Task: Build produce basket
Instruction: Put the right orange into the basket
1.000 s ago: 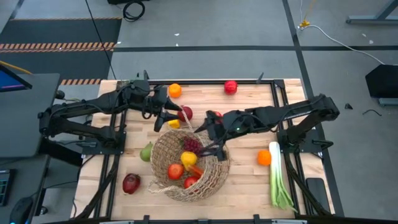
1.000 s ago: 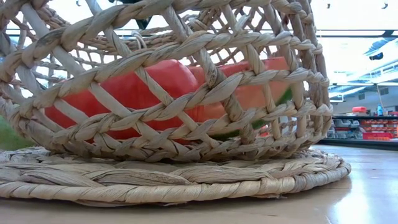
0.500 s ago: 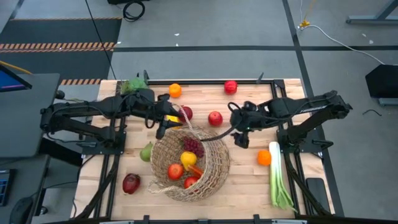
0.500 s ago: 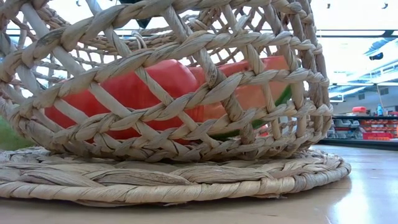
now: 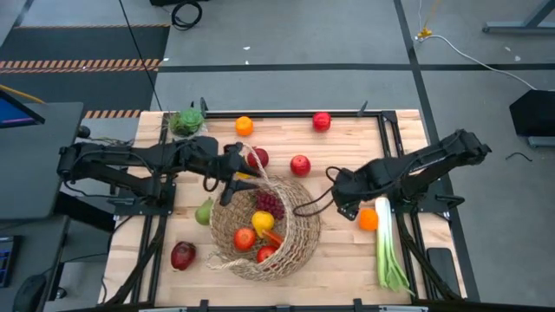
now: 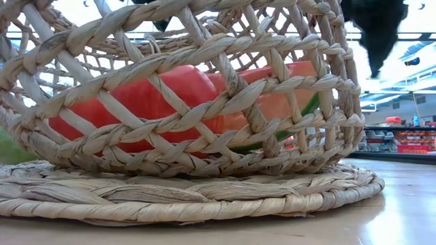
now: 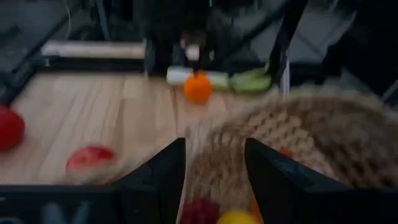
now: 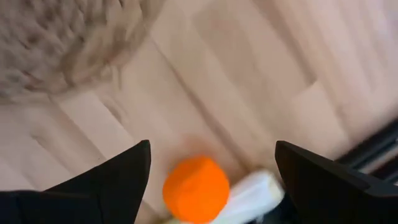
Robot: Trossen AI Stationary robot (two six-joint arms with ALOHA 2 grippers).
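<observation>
The tan wicker basket sits mid-table on its flat base, holding a lemon, grapes and red fruit. My left gripper hovers over the basket's far-left rim, fingers apart; wicker shows in the gap. My right gripper points down, open, above the bare table right of the basket. Below its spread fingers lie an orange and the leek's white end. The orange and leek rest near the right edge. My left gripper's fingers are above the basket's wicker rim, coming level from the table's left. The view is blurred, and I cannot tell whether they touch it.
Two red apples lie just beyond the basket, and a third and an orange at the far edge. A pear and a dark red apple lie left of the basket. A potted plant stands far left.
My right gripper has come out from over the basket, gone toward the table's right edge and down, and tipped from slanting to pointing straight down, still open. My left gripper has swung toward the near edge, over the basket's far-left rim. The basket has stayed put.
</observation>
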